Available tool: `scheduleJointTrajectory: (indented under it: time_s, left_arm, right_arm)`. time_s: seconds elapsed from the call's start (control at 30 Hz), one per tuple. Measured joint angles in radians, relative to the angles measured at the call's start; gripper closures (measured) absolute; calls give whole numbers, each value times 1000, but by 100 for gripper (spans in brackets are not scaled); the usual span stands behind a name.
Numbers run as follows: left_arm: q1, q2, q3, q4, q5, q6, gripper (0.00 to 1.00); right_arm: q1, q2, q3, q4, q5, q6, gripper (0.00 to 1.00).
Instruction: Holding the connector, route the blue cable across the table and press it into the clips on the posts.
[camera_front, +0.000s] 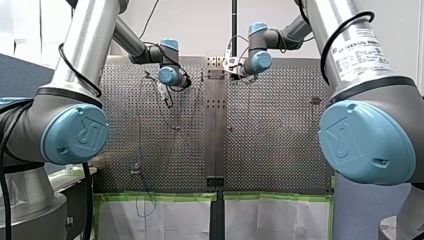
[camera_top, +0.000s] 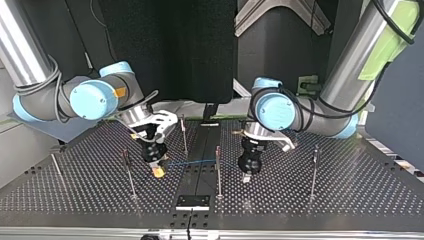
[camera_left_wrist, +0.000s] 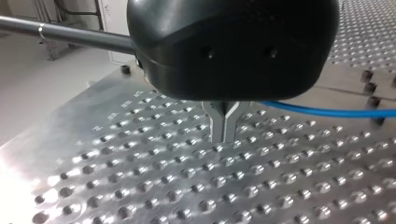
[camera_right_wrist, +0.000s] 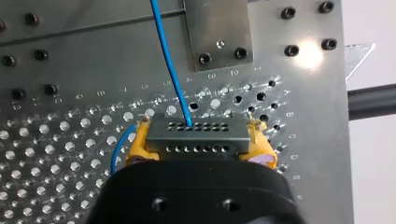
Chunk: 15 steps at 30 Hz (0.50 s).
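- The connector (camera_right_wrist: 196, 135), a grey block with two rows of small holes, is sitting crosswise between the yellow pads (camera_right_wrist: 140, 142) of my right gripper (camera_right_wrist: 198, 140). Its jaws are pinching the block at both ends, just above the perforated table (camera_right_wrist: 56, 154).
- The blue cable (camera_right_wrist: 170, 65) is leaving the connector's farther row of holes and running ahead of the gripper, passing beside a small metal plate (camera_right_wrist: 217, 28) held by two screws. A short loop of the cable is showing beside one pad.
- In the top view the cable is stretching over the dark centre strip (camera_top: 200, 145), from my right gripper at the view's left toward my left gripper (camera_top: 246, 176) at the view's right. It is passing a thin post (camera_top: 218, 170) standing between them.
- My left gripper's metal fingers (camera_left_wrist: 217, 128) are pointing down at the table, jaws pressed nearly together with only a thin slit showing. The cable is vanishing behind the black housing, so I cannot tell whether they are clamping it.
- A second post (camera_top: 129, 172) is standing just beside my right gripper. A third post (camera_top: 313, 167) is standing well apart from my left gripper, toward the top view's right.
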Motion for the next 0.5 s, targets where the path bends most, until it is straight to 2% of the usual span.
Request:
scheduleJointTrajectory:
  time_s: [0.3,0.33,0.37,0.4,0.47,0.5]
  left_arm:
    - [18,0,2,9,33,-23,100]
    - [19,0,2,6,34,-24,97]
    - [19,0,2,2,35,-24,85]
    - [19,0,2,-3,36,-23,85]
    - [19,0,2,-15,36,-19,57]
    - [19,0,1,-24,35,-15,57]
  right_arm:
    - [-19,29,-24,-3,-21,1,100]
    - [-19,29,-24,-2,-22,0,100]
    - [-20,29,-25,-2,-23,0,100]
    - [-20,29,-25,-2,-24,0,100]
    - [-20,29,-25,-2,-25,-1,100]
    - [-20,29,-25,-1,-25,-2,100]
